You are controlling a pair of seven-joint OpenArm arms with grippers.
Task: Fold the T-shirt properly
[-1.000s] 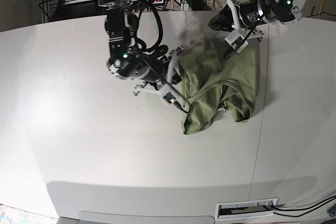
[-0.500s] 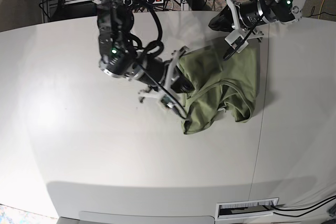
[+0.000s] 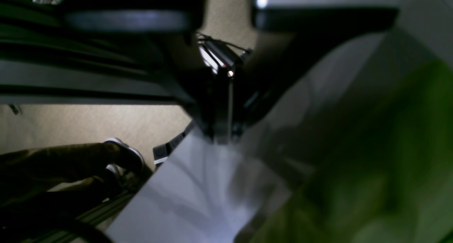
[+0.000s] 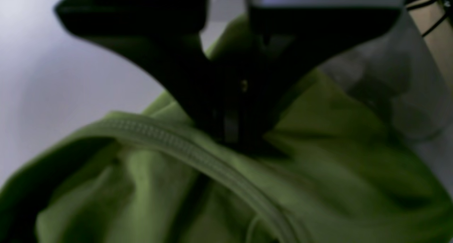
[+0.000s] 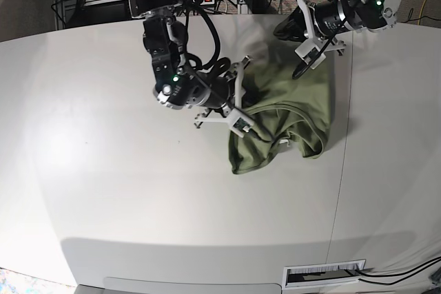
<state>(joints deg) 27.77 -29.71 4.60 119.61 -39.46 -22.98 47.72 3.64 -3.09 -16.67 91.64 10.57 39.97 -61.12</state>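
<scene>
Two arms work over the white table (image 5: 103, 191), and the description runs from the left of the base view to the right.

Right arm (left side of the base view): the right gripper (image 5: 256, 131) sits low over the near-left part of the T-shirt (image 5: 289, 111). In the right wrist view its jaws read as pressed together on a fold of green cloth just behind the ribbed neckline (image 4: 184, 147); that view is soft, so the pinch is a judgement. Compared with half a second ago, this arm has swung back over the garment, its gripper now lies further toward the shirt's centre, and the near hem has shifted leftward with it.

T-shirt: it lies bunched on the far-right quarter of the table, collar opening facing up, wrinkled and not yet flat. Its outline is narrower than a moment ago, which suggests the cloth is being dragged rather than folded.

Left arm (right side of the base view): the left gripper (image 5: 304, 62) holds at the far top edge of the shirt, in the same place as before. Its wrist view is dark and blurred, but the jaws are closed.

Meaning for the task: the work appears to be at the spreading stage. No clean fold is made yet.
</scene>
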